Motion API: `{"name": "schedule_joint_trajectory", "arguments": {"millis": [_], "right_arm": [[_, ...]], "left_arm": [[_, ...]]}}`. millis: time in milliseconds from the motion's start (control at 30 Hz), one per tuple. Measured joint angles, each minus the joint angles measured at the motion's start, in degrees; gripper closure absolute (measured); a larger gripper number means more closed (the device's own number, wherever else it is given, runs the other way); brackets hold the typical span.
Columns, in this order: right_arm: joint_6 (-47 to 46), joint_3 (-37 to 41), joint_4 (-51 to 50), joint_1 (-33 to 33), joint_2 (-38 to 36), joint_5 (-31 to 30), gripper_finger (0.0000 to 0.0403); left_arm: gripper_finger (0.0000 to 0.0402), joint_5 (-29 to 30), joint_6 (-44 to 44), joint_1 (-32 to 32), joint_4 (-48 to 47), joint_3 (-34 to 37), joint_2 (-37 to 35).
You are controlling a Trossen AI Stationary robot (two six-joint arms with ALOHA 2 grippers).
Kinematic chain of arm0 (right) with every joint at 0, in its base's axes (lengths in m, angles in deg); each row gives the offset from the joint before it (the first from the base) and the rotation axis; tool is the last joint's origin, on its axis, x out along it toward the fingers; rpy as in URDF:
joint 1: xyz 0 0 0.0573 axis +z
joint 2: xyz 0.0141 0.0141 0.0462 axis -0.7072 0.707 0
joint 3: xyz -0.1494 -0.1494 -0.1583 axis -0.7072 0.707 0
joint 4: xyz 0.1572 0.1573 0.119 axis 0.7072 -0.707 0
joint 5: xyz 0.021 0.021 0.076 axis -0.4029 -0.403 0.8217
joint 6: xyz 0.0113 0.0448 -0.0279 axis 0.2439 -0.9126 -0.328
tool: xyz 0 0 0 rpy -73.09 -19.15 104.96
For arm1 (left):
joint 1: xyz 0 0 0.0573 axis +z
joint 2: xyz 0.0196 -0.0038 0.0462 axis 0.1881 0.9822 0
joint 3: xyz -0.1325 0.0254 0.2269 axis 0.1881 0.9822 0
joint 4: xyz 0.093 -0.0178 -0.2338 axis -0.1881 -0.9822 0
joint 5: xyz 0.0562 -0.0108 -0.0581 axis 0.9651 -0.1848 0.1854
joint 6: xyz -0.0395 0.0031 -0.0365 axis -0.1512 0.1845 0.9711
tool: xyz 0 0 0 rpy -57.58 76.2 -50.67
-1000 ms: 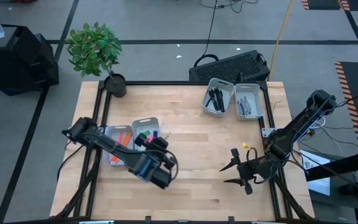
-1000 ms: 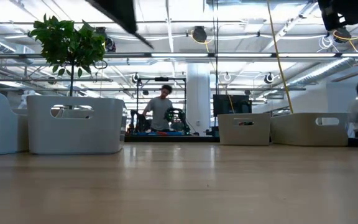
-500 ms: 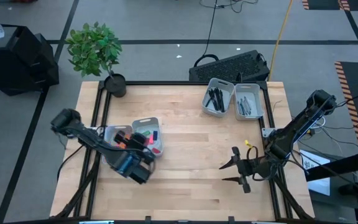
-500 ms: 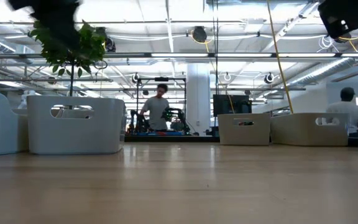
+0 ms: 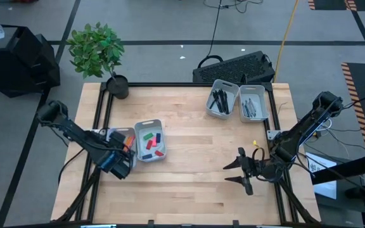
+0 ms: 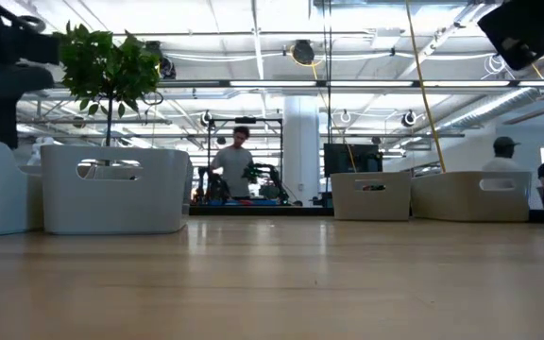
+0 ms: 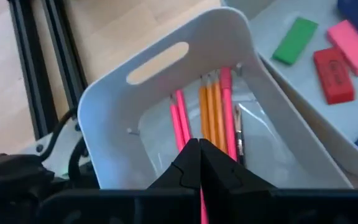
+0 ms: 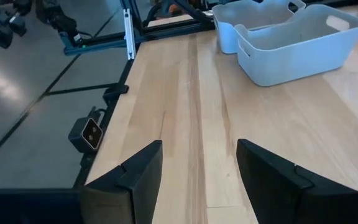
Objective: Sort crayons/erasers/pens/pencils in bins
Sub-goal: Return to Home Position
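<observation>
- Several orange and pink pencils lie side by side in your left-hand bin, next to the eraser bin.
- Your left gripper, fingers pinched together, has pulled back from the eraser bin to over the pencils' bin.
- Your right gripper stays spread wide, well apart from that bin.

Quick count: four bins on the table, in two pairs. One pair sits near the left edge, pencil bin plus eraser bin; the other pair is at the far edge toward the right corner, pen bin and its neighbour.

Pencils: six that I can make out in the left wrist view, three pink and three orange.

Erasers: about six, one green, three red/pink, blue ones at the edge.

Pens: a handful of black ones, too tangled to count. Same for the thin dark sticks next door.

Two arms, one potted plant.
</observation>
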Motion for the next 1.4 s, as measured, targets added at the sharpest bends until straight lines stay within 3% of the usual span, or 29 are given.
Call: {"name": "schedule_joint_trajectory", "arguments": {"millis": [233, 400, 500, 633, 800, 933, 1067, 1300, 1400], "right_arm": [[-0.4, 0.0, 2.6, -0.6, 0.0, 0.2, 0.0202], [1.4, 0.0, 9.8, -2.5, 0.0, 0.4, 0.0202], [1.2, 0.0, 15.4, -3.9, -0.6, 4.0, 0.0202], [-0.8, 0.0, 21.9, -5.6, -3.2, 6.5, 0.0202], [2.4, 0.0, 23.2, -7.2, -7.9, 6.2, 0.0216], [6.7, 0.0, 23.3, -9.0, -12.2, 7.2, 0.0242], [11.0, 0.0, 23.3, -11.1, -17.1, 14.8, 0.028], [11.9, 0.0, 21.2, -16.1, -23.0, 20.4, 0.0389], [8.4, 0.0, 17.7, -20.8, -23.6, 22.9, 0.0394]], "left_arm": [[0.0399, 1.4, -2.0, -0.6, 0.2, -4.5, -0.4], [0.04, 7.0, -8.0, -0.6, 0.6, -10.7, -1.6], [0.04, 11.7, -13.4, -0.6, 2.8, -14.6, -3.9], [0.0401, 18.2, -24.6, -0.5, 11.6, -18.1, -8.9], [0.0401, 23.6, -46.9, 0.2, 30.8, -18.5, -14.6], [0.0401, 19.6, -67.2, 2.4, 47.2, -18.5, -17.2], [0.0401, 10.1, -81.6, 6.8, 59.1, -18.5, -18.6], [0.0401, -0.7, -88.7, 16.2, 60.3, -18.5, -19.8], [0.0401, -4.6, -89.9, 20.4, 57.4, -18.5, -22.1]]}}
